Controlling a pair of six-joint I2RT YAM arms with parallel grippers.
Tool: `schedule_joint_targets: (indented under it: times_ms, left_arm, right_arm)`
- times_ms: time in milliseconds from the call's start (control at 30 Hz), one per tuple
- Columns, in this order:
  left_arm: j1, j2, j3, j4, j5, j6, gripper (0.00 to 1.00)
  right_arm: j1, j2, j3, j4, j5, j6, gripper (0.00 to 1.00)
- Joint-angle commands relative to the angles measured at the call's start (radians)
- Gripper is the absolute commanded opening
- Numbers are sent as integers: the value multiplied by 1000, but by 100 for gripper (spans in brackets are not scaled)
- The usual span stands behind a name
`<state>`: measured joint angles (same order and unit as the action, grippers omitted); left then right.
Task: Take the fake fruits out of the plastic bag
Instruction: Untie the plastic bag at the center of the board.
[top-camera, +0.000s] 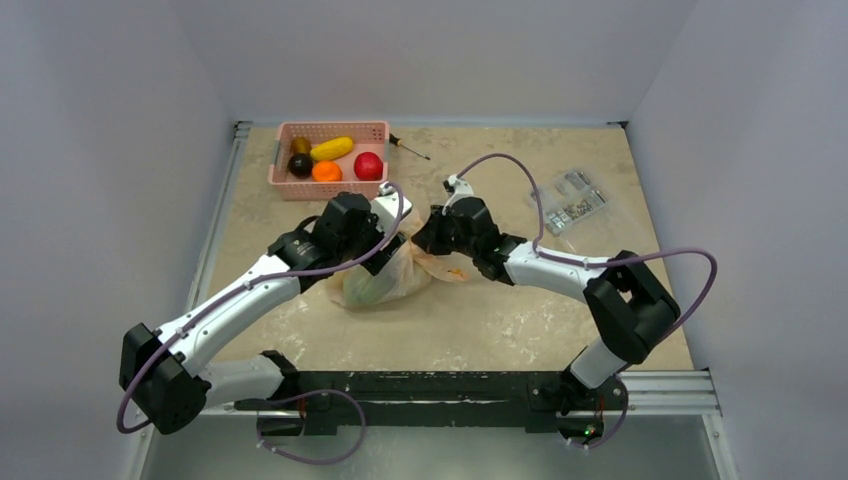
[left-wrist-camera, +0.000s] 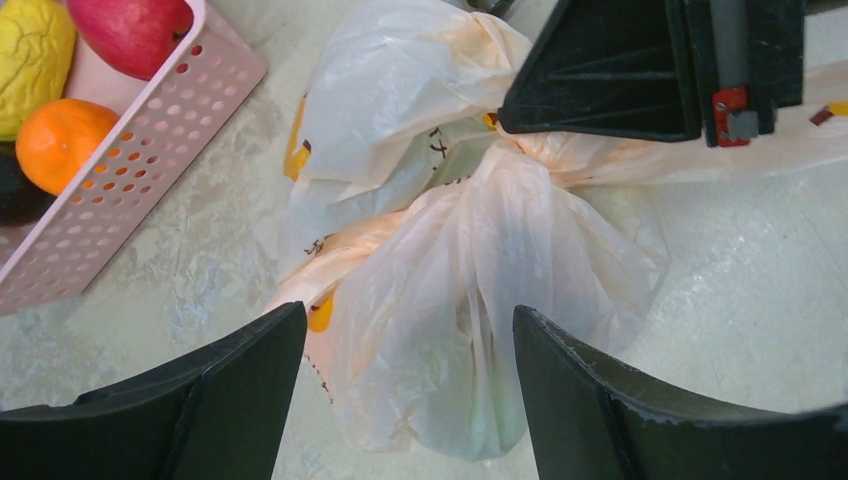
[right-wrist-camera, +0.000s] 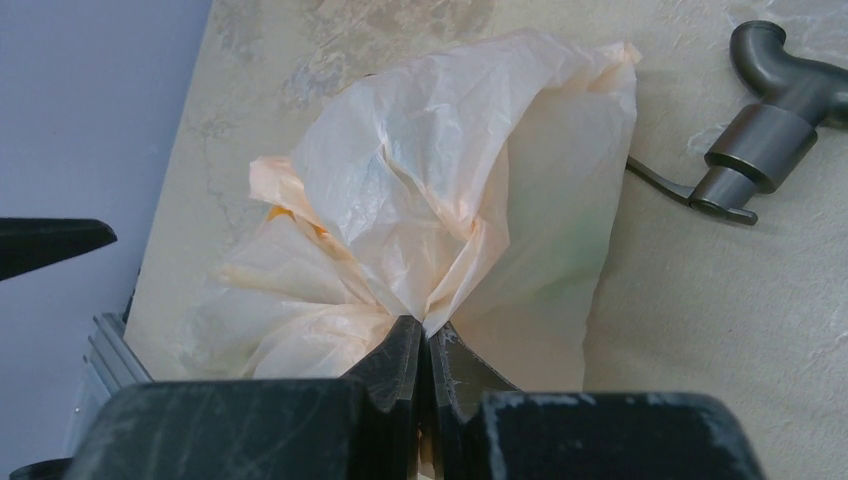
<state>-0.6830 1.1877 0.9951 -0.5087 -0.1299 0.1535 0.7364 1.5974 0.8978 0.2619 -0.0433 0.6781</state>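
Pincers: right pincer (right-wrist-camera: 425, 335) pinches the plastic bag (right-wrist-camera: 450, 200), left pincer (left-wrist-camera: 410, 320) spread over it; you have fake fruits (top-camera: 372, 288) left inside.

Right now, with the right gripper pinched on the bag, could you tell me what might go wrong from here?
1. The right gripper pinches only a thin bunch of the plastic bag; pulling may tear it or let it slip.
2. The left gripper stands open over the bag's bulging body; closing there could clamp both layers and trap what is inside.
3. The pink basket sits close beside; a swing could knock it.
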Motion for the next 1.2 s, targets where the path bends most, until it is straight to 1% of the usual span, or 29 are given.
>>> schedule_joint_targets:
  times_ms: [0, 67, 133, 233, 267, 333, 433, 500, 533, 600, 700, 733, 833, 900, 933, 1067, 1167]
  left_arm:
    - [-4, -72, -23, 31, 84, 29, 73]
    - [-5, -58, -13, 13, 112, 37, 72]
    - [-4, -14, 12, -30, 125, 33, 71]
    - [-6, 45, 26, -51, 184, 30, 71]
    - [-7, 65, 33, -52, 194, 25, 74]
    - [-6, 110, 50, -48, 187, 9, 83]
    - [-6, 159, 79, -47, 173, 0, 83]
    - [-7, 180, 93, -43, 162, -7, 77]
    - [-7, 190, 101, -45, 146, -10, 73]
    - [-7, 197, 107, -48, 133, -10, 66]
    - [-6, 186, 106, -45, 99, -5, 53]
    - [-6, 178, 101, -43, 95, -1, 46]
    - [-6, 157, 86, -37, 77, 18, 22]
    - [-4, 152, 81, -38, 60, 29, 1]
    - [-5, 151, 80, -40, 51, 29, 0]
    - [-2, 136, 74, -46, 51, 43, 0]
    - [8, 115, 69, -42, 65, 46, 0]
  right_arm:
    - [6, -27, -7, 52, 5, 50, 0]
    - [6, -29, -2, 50, 0, 53, 0]
    - [6, -35, 0, 44, 0, 60, 0]
    - [5, -51, -8, 48, 10, 73, 0]
    - [5, -57, -13, 51, 10, 79, 0]
    - [6, -62, -19, 62, -4, 84, 0]
    - [6, -64, -15, 60, -26, 89, 0]
    - [6, -73, -18, 56, -30, 90, 0]
    - [6, -80, -20, 54, -30, 89, 0]
    - [6, -86, -23, 51, -30, 89, 0]
    - [6, -89, -30, 53, -30, 99, 0]
    - [2, -89, -34, 53, -29, 101, 0]
    - [-30, -92, -56, 72, -72, 121, 0]
    - [-79, -95, -77, 105, -153, 131, 0]
    - [-109, -97, -90, 113, -199, 135, 0]
    - [-285, -92, -169, 203, -421, 175, 0]
    - [-379, -62, -191, 197, -554, 150, 0]
